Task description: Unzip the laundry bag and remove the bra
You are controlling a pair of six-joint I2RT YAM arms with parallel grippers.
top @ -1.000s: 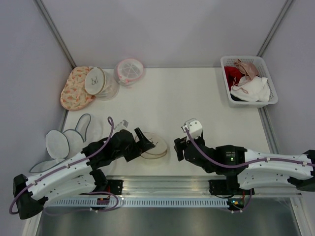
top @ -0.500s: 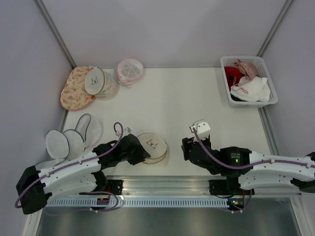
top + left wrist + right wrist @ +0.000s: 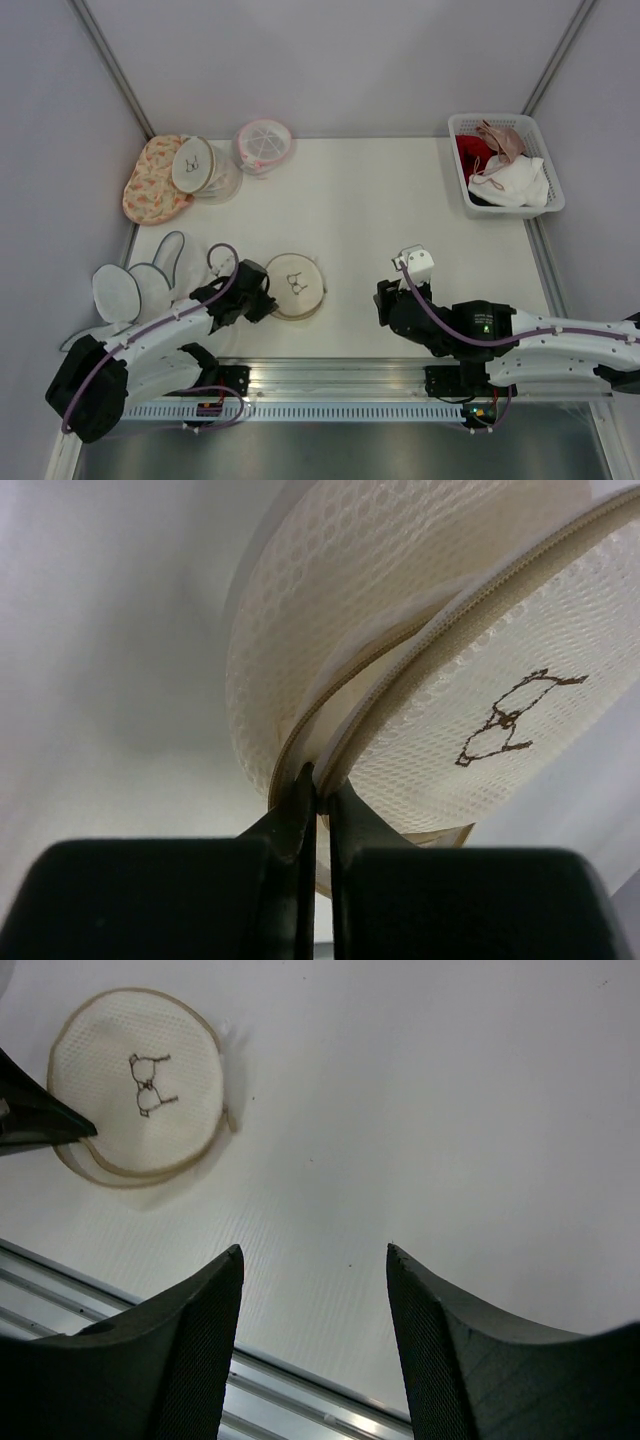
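Observation:
The laundry bag (image 3: 294, 285), a round cream mesh case with a tan zipper rim and a small black bra drawing, lies near the table's front edge. My left gripper (image 3: 266, 301) is at its left rim. In the left wrist view the fingertips (image 3: 320, 780) are shut on the zipper rim, pinched between the two halves of the laundry bag (image 3: 450, 680). My right gripper (image 3: 386, 301) hovers to the bag's right, apart from it and open with nothing between its fingers (image 3: 315, 1255); the laundry bag (image 3: 140, 1085) shows at that view's upper left. The bra is hidden.
A white basket (image 3: 546, 205) with pink, red and white garments stands at the back right. At the back left are an orange floral bag (image 3: 150, 185), a second cream round case (image 3: 193, 165) and a pink-trimmed mesh bag (image 3: 264, 145). White mesh pieces (image 3: 135, 285) lie at the left edge.
My left gripper went from open to shut on the bag's rim and drew back left; the bag shifted left and slightly away. The right gripper drifted a little right.

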